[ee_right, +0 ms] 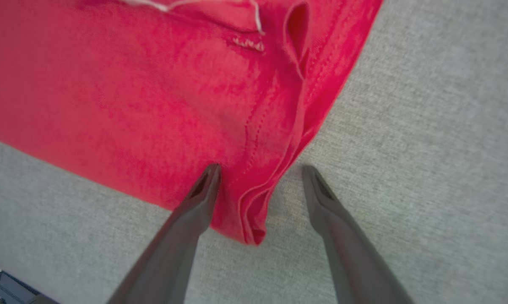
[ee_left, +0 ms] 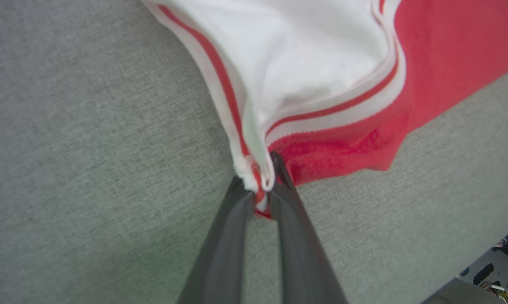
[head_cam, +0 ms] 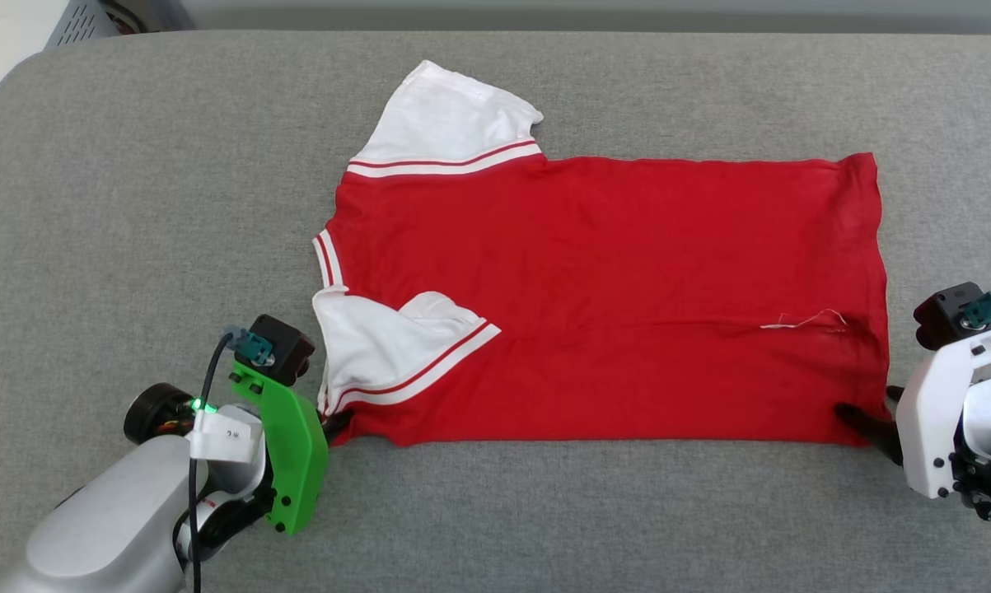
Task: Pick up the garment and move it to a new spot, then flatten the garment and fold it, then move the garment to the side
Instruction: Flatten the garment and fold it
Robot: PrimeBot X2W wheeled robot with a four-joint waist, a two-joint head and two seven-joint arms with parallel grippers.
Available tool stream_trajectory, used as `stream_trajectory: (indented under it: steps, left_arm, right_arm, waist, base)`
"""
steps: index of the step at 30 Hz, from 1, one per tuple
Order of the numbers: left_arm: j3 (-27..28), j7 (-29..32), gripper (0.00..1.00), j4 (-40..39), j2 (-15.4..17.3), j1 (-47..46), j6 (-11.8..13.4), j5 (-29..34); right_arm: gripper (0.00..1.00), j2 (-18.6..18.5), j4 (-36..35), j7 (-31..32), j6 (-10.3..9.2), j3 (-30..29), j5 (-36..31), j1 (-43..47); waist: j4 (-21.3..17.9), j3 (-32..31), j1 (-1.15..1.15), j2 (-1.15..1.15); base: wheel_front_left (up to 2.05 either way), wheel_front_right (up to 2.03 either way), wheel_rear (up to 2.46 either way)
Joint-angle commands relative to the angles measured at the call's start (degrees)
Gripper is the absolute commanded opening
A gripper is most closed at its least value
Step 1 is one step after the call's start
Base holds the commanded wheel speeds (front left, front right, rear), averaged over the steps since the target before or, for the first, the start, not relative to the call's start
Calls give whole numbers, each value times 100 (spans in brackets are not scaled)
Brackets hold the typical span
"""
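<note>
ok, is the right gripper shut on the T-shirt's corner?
No, the right gripper is open, jaws straddling the red T-shirt at its corner.

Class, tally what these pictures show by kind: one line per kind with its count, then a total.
shirt: 1
grippers: 2 (left gripper, jaws shut on the shirt's sleeve corner; right gripper, jaws open astride the hem corner)
grey padded surface: 1
Total: 4
</note>
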Motion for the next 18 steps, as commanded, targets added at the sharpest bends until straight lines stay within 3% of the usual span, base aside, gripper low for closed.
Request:
stream_trajectory:
  steps: [1,2,3,4,5,11,18]
  left_arm:
    - [-14,-25,0,54,-65,54,10,9]
    - [-13,-47,0,78,-74,71,6,-4]
    - [-17,-63,0,97,-77,85,1,-8]
    - [-9,-98,0,124,-83,112,0,-27]
    - [-3,-123,0,144,-85,138,0,-44]
    - [112,-281,0,179,-53,323,-11,-270]
    - [255,-141,0,-409,342,659,89,-618]
  right_arm:
    - [100,143,184,-12,-4,170,5,76]
    - [100,174,249,-64,-4,245,19,106]
    - [80,186,280,-121,-4,299,33,121]
    - [12,205,300,-205,-4,342,71,128]
    - [0,211,298,-295,-4,357,99,123]
    - [0,28,25,-910,-4,368,221,140]
    - [0,-333,-735,-1099,-4,39,415,704]
  waist:
    - [9,8,0,0]
    - [7,1,0,0]
    - [4,-9,0,0]
    - [-10,-35,0,0]
    - [-24,-59,0,0]
    - [-89,-404,0,0]
    - [-115,-787,0,0]
  base:
    - [0,0,0]
    - [0,0,0]
    - [0,0,0]
    - [0,0,0]
    - [0,0,0]
    - [0,0,0]
    - [0,0,0]
